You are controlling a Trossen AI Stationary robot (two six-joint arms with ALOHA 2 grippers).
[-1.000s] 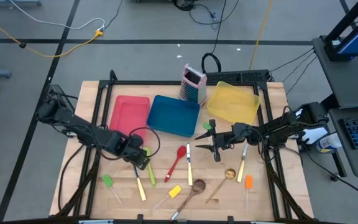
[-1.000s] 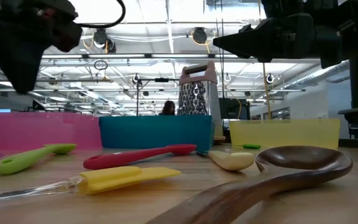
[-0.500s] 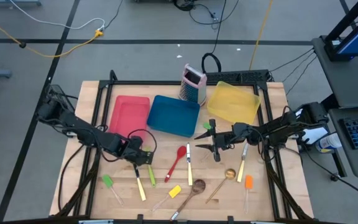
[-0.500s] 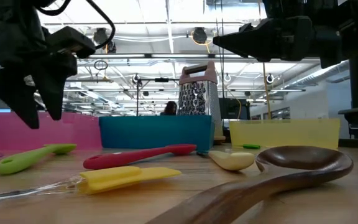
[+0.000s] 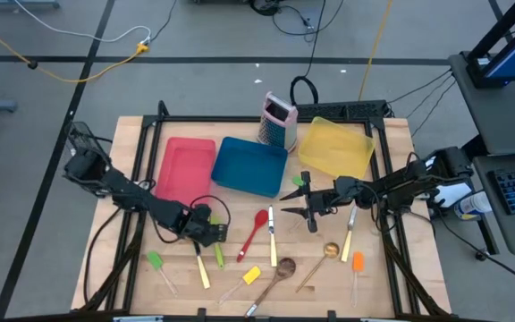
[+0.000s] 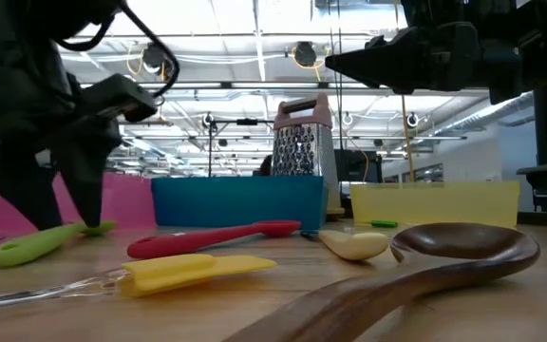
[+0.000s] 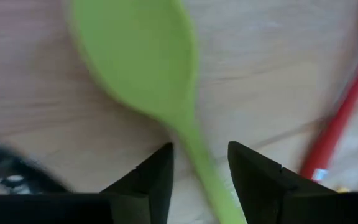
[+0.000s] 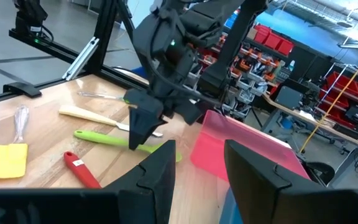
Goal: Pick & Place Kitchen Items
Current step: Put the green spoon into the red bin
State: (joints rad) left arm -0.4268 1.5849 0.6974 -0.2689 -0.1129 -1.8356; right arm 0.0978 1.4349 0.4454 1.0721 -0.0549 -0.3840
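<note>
**Left claw lowered over a green spoon on a wooden counter**

A wooden counter (image 5: pixel 132 179) seen from above holds three flat trays along its far side: a red tray (image 5: pixel 186 164), a blue tray (image 5: pixel 250 165) and a yellow tray (image 5: pixel 334 148). An upright metal grater (image 5: pixel 277 121) with a pink top stands between the blue and yellow trays.

The left arm reaches in from the left, and the left claw (image 5: pixel 206 229) sits low over the near-left part of the counter. Its jaws stand apart, one dark finger (image 7: pixel 146 180) on each side of the handle of a green spoon (image 7: pixel 143 74) that lies flat on the wood; whether the fingers touch the handle cannot be told.

The right arm hangs near the counter's middle, its right claw (image 5: pixel 304 203) open and holding nothing.

Smaller utensils lie scattered along the near edge: a red spoon (image 5: pixel 255 232) just beside the green one, a wooden spoon (image 5: pixel 277 273), a yellow spatula (image 5: pixel 249 276), a green spatula (image 5: pixel 156 262) and an orange spatula (image 5: pixel 357 263).
</note>
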